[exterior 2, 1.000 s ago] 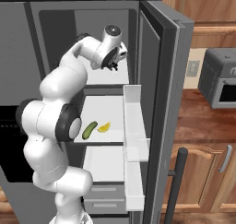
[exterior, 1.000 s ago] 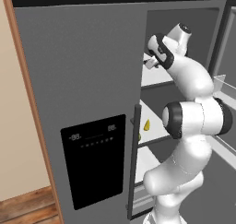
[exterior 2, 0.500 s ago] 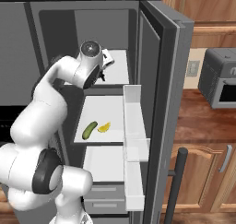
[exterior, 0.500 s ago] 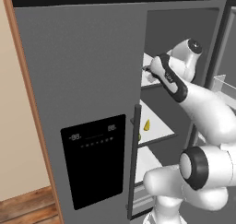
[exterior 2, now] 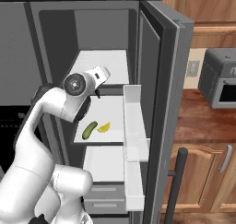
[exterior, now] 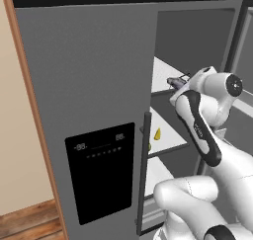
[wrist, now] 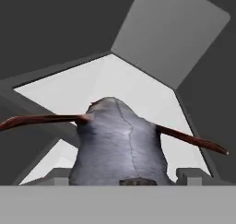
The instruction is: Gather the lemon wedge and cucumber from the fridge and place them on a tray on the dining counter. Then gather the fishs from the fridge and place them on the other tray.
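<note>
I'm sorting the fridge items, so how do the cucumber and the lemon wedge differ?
The cucumber is dark green, long and rounded; the lemon wedge is yellow, shorter and pointed. The cucumber lies left of the wedge in the right base view. Both rest on the same white fridge shelf, close together.

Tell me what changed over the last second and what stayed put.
The arm swung left across the open fridge, its elbow dropping, while the pincer moved down and out from the upper shelf. A grey fish sits between its tips, jaws wide; nothing let go. Cucumber and lemon wedge lie unmoved on the middle shelf; the door stayed open.
</note>
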Tool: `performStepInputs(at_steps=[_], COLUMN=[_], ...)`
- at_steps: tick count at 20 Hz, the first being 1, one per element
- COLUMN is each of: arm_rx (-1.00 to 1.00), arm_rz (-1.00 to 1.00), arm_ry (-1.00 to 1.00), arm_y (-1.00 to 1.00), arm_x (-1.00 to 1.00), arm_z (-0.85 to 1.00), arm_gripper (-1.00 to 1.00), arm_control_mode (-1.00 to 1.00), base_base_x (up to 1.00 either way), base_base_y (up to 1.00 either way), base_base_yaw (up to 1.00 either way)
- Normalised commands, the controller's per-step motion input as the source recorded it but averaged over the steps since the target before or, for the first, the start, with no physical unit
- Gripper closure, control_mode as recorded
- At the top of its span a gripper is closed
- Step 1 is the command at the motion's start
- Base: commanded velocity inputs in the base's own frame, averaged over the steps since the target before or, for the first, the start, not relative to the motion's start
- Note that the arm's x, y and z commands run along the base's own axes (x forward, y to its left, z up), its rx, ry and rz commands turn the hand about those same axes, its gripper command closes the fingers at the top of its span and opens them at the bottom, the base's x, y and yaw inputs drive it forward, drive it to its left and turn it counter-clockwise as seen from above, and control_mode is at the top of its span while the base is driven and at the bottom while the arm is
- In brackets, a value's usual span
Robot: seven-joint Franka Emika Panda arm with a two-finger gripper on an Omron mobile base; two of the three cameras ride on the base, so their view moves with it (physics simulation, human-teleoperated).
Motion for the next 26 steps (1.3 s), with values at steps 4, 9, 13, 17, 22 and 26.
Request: performStepInputs(at_steps=[4, 9, 13, 17, 22, 26], arm_rx=[0.0, 0.0, 0.0, 0.0, 0.0, 0.0], arm_rz=[-0.04, 0.0, 0.0, 0.0, 0.0, 0.0], arm_ry=[-0.11, 0.0, 0.0, 0.0, 0.0, 0.0], arm_y=[0.0, 0.0, 0.0, 0.0, 0.0, 0.0], arm_x=[-1.0, 0.0, 0.0, 0.0, 0.0, 0.0], arm_z=[0.0, 0.0, 0.0, 0.0, 0.0, 0.0], arm_gripper=[1.0, 1.0, 1.0, 1.0, 1.0, 1.0], arm_control_mode=[-1.0, 1.0, 1.0, 1.0, 1.0, 1.0], base_base_x=[0.0, -1.0, -1.0, -1.0, -1.0, -1.0], base_base_y=[0.0, -0.04, -0.14, -0.16, -0.22, -0.16], base_base_yaw=[0.0, -0.03, -0.03, -0.03, -0.03, -0.02])
